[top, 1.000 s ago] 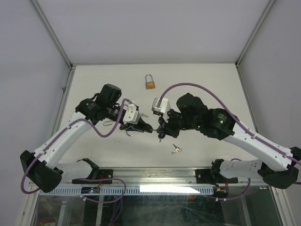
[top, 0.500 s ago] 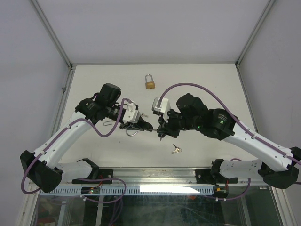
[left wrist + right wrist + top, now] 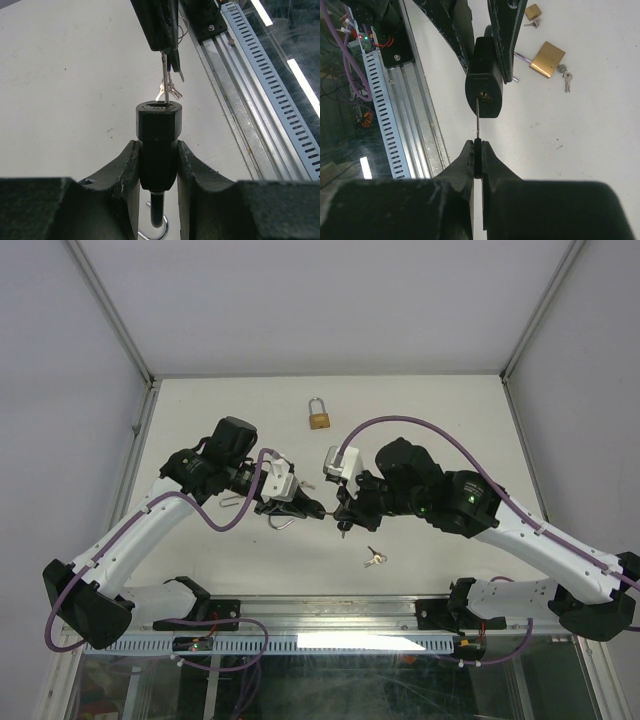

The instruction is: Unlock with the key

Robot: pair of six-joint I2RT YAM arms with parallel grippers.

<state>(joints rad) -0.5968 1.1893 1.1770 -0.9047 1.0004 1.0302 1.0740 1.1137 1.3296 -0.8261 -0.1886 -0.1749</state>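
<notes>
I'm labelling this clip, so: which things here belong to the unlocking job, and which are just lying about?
In the job: black padlock clamped in the left tool; thin silver key pinched in the right tool.
Lying about: brass padlock with silver shackle; loose silver keys.

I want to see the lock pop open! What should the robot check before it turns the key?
1. Grip of left gripper on black padlock: ok, a finger presses each side of its body.
2. Grip of right gripper on key: ok, shut on its head.
3. Key tip in keyhole: ok. Pushed fully in: cannot tell.
4. Key in line with the padlock: ok, roughly straight.
5. Room for shackle to spring out: cannot tell, only part of its loop shows.
</notes>
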